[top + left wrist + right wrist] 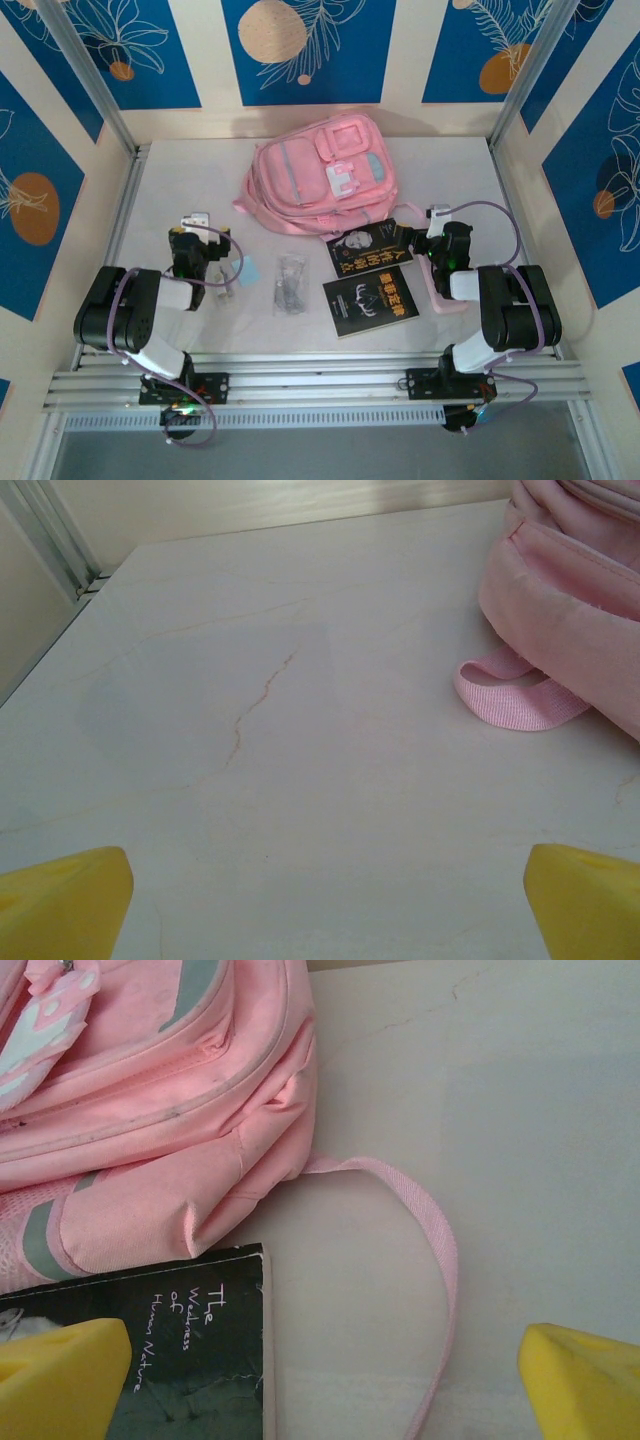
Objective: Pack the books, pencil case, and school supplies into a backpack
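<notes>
**Both end effectors open, right arm nearest the face book**

Nothing looks packed yet. The right end effector (320,1380) has its fingers apart and empty, above a pink strap (440,1250). The face book (150,1360) lies just to its left, far edge up against the backpack (150,1090). From above, that book's long axis runs roughly left-right, tilted up towards the right arm. The left end effector (320,905) is spread too, over bare tabletop (250,730), well apart from the books. I'd give this one to the right arm.

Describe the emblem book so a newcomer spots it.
Start at the pink backpack at the table's far middle. Two black books lie on its near side. The emblem book is the nearer one; the other book shows a face instead.
</notes>
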